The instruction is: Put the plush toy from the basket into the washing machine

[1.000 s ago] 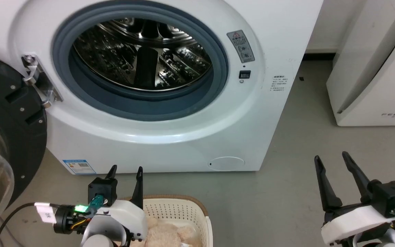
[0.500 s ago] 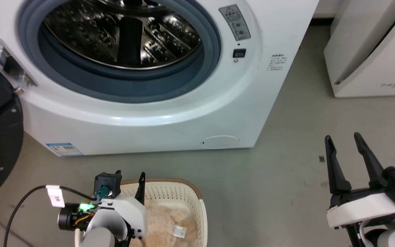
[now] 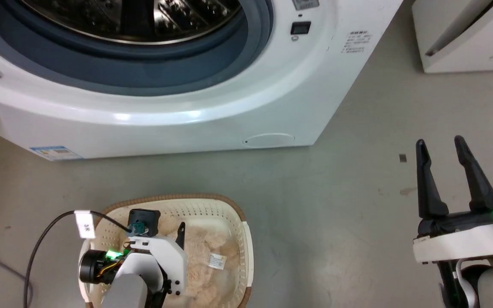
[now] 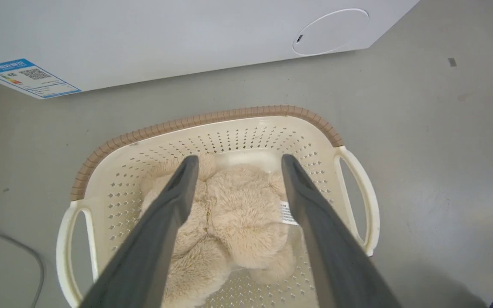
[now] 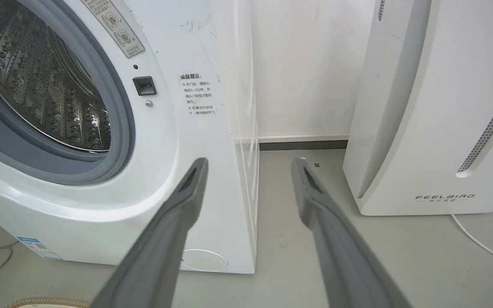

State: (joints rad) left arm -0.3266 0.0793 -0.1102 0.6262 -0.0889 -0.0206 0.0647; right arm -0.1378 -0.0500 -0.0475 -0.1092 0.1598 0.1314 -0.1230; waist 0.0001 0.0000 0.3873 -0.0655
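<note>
Left gripper (image 4: 239, 159) lowered over basket (image 4: 212, 116), spread above plush toy (image 4: 238, 209) within rim; right gripper (image 3: 441, 145) spread over floor (image 3: 336, 192)

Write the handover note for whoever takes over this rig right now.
Left gripper: open, above the plush toy, nothing held.
Right gripper: open, empty, over the floor right of the washing machine.
Toy lies in the basket on the floor before the machine, whose porthole is open.
Done: no grasp yet. Left: grasp toy, lift, place in drum.
</note>
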